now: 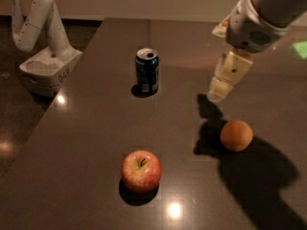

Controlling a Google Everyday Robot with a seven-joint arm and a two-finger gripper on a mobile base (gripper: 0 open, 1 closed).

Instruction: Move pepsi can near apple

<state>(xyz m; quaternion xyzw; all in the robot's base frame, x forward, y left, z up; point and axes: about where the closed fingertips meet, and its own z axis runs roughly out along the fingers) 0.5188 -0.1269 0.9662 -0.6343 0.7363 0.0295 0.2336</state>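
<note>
The pepsi can (147, 71) stands upright on the dark table (86, 143), in the far middle; it is dark blue with a silver top. The red apple (141, 170) with yellowish patches sits near the front, well in front of the can. My gripper (217, 95) hangs above the table at the right, to the right of the can and behind the orange fruit. It holds nothing and touches neither the can nor the apple.
An orange round fruit (236, 135) lies at the right, just in front of the gripper. Another white robot arm on its base (47, 63) stands off the table's left edge. The arm's shadow falls across the front right.
</note>
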